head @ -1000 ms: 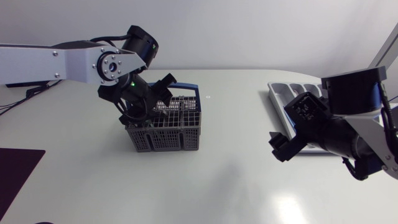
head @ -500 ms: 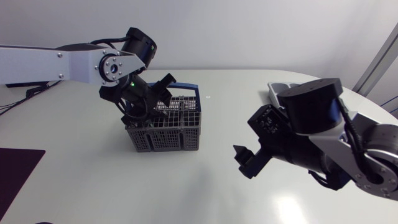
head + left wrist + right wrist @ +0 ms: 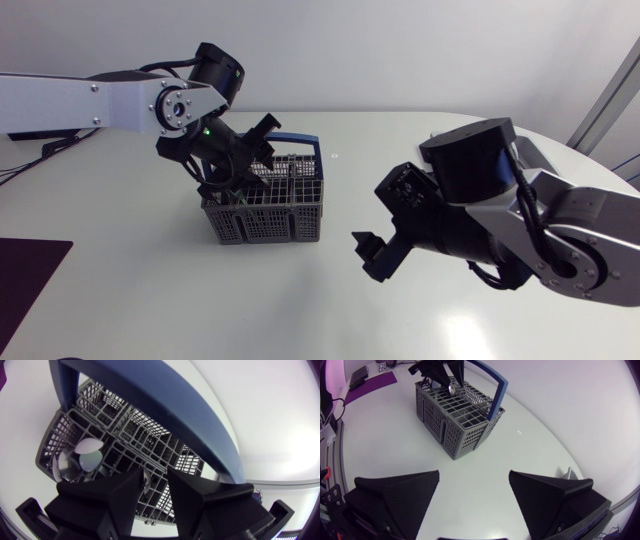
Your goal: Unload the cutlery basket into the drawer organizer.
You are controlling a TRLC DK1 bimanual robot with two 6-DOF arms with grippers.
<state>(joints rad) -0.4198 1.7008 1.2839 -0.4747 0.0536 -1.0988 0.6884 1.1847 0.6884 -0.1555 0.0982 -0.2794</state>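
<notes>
The grey cutlery basket [image 3: 268,205] with a blue handle [image 3: 165,405] stands left of the table's middle. My left gripper [image 3: 232,172] reaches down into it from above. Its fingers [image 3: 115,500] stand a narrow gap apart, and a silvery utensil edge [image 3: 145,479] shows in that gap. Two spoon bowls [image 3: 89,455] stick up in a compartment just beside it. My right gripper [image 3: 372,255] hangs wide open and empty over bare table, right of the basket [image 3: 455,415]. My right arm hides most of the drawer organizer; only a pale corner [image 3: 568,474] shows.
A dark purple mat [image 3: 30,280] lies at the table's near left edge. Bare white tabletop [image 3: 330,300] stretches between the basket and my right gripper and along the front.
My right arm has swung left from the organizer to the table's middle, its gripper still wide open. In the basket, my left gripper's fingers have drawn closer together.
</notes>
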